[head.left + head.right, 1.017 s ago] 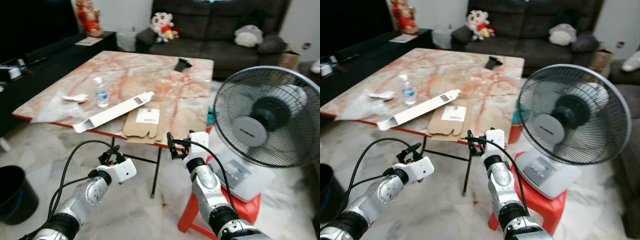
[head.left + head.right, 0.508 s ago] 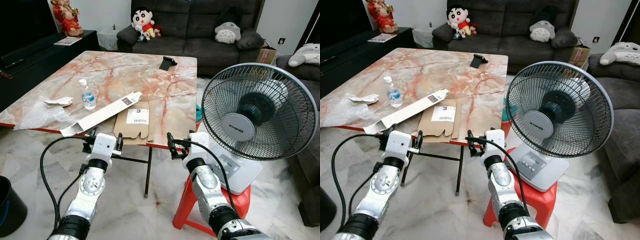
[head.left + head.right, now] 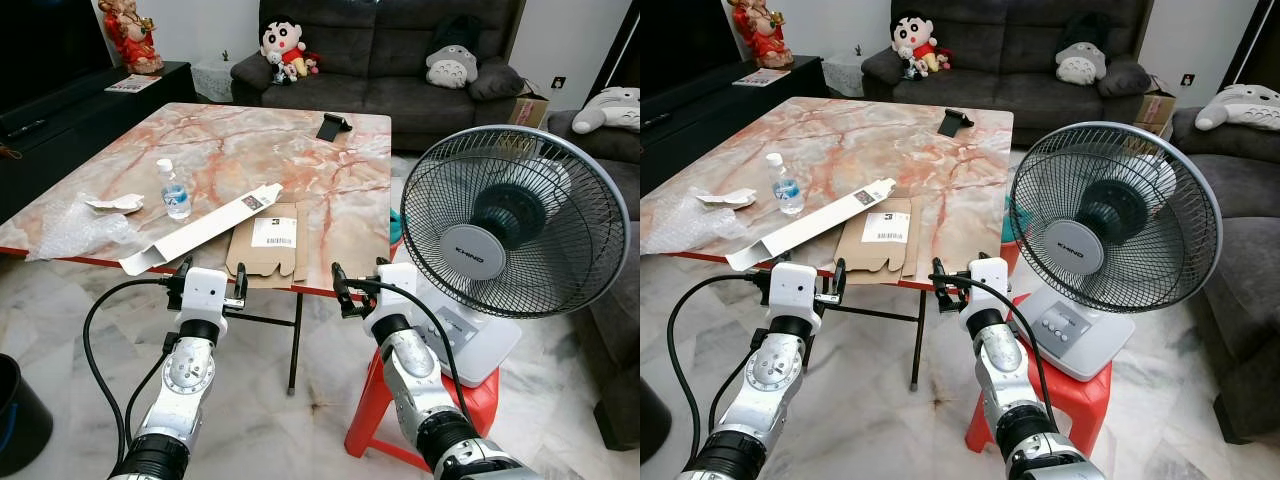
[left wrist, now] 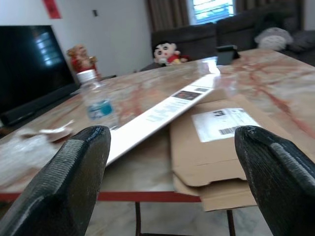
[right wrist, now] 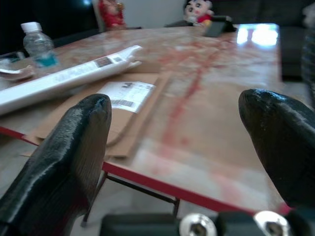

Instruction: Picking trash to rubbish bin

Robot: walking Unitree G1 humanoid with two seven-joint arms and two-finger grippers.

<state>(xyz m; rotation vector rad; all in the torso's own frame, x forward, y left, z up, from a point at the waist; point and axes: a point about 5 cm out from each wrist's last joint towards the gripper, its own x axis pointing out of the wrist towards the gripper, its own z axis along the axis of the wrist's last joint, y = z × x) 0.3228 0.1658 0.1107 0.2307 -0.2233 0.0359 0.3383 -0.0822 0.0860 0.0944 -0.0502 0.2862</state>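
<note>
Marble table (image 3: 300,150) bearing a flat cardboard sheet (image 3: 270,240), long white box (image 3: 205,228), water bottle (image 3: 176,190) and plastic wrap (image 3: 70,222). Left gripper (image 3: 208,291) and right gripper (image 3: 358,292) hover just before its near edge, fingers spread wide, holding nothing.

A marble table (image 3: 330,180) stands before a dark sofa (image 3: 400,60) with plush toys (image 3: 283,45). A fan (image 3: 515,225) sits on a red stool (image 3: 375,410) just beside the table. A phone (image 3: 331,126) lies near the table's far edge.
</note>
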